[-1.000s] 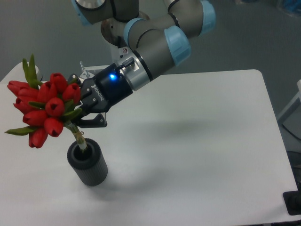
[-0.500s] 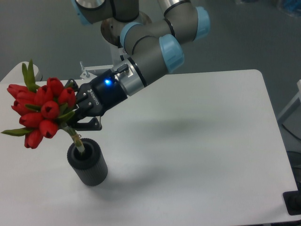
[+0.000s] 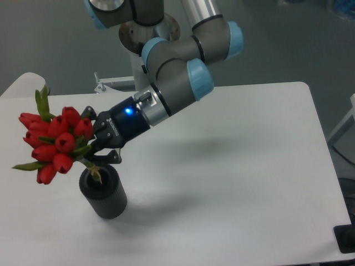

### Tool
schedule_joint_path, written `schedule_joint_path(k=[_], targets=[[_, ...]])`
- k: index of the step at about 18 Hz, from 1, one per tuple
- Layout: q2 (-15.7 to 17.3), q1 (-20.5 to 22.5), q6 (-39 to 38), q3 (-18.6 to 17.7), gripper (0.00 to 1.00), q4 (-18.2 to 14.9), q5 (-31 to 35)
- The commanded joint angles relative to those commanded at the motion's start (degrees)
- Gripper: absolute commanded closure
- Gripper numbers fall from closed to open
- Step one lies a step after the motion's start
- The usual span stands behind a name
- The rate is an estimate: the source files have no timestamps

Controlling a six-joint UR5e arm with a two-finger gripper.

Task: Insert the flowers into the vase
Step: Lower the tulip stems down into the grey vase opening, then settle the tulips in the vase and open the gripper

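Note:
The flowers are a tight bunch of red tulip buds with narrow green leaves, tilted up and to the left. Their short stems reach down into the mouth of the vase, a small dark grey ribbed cylinder standing upright at the front left of the white table. My gripper is shut on the stems just under the buds, right above the vase's rim, with the arm coming in from the upper right.
The white table has a rounded far-right corner and a front edge near the picture's bottom. The robot's base stands at the table's back. A dark object sits off the table at lower right.
My gripper has lowered and turned the bunch more upright. The stems have gone deeper into the vase's mouth. The vase has not moved.

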Motion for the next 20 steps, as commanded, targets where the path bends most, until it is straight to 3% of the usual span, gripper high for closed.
schedule_joint_path(k=[10,20], targets=[[-4.83,-0.79,1.94,-0.35,0.73,0.0,0.0],[-6.51,-0.18,4.13,-0.88,0.58,0.0,0.09]])
